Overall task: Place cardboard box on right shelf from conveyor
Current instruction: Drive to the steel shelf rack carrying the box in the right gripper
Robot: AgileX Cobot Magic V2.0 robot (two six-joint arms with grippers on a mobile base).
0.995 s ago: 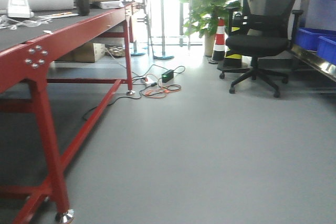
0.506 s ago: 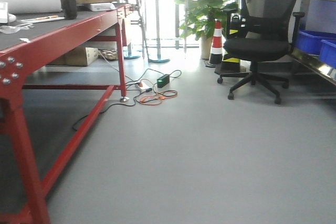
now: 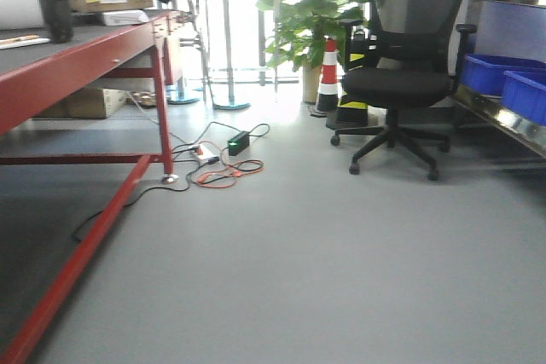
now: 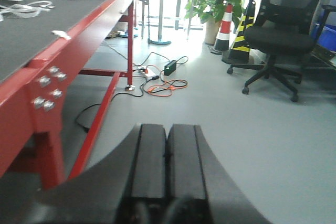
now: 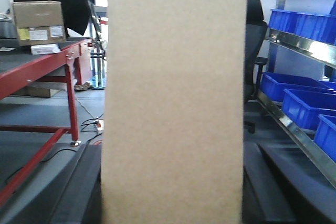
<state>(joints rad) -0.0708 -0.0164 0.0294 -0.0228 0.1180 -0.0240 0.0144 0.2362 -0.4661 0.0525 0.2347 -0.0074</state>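
The plain tan cardboard box (image 5: 175, 98) fills the middle of the right wrist view, standing upright between the dark fingers (image 5: 86, 182) of my right gripper (image 5: 174, 153), which is shut on it. My left gripper (image 4: 167, 127) is shut with nothing in it and hangs over the grey floor beside the conveyor (image 4: 21, 40). This dark grey belt on a red frame runs along the left (image 3: 34, 44). The right shelf shows its shiny steel rail (image 3: 512, 121) at the right edge, and again as a steel rail (image 5: 286, 124) right of the box.
Blue bins (image 3: 512, 83) sit on the shelf. A black office chair (image 3: 401, 83) stands before it, with a striped cone (image 3: 328, 74) and a plant (image 3: 316, 6) behind. Cables (image 3: 217, 164) lie on the floor by the conveyor leg. A labelled box (image 5: 38, 22) and a black bottle (image 3: 53, 2) rest on the conveyor.
The front view has swung: the conveyor, chair and cables have all slid left, and the conveyor's near red leg has left the picture.
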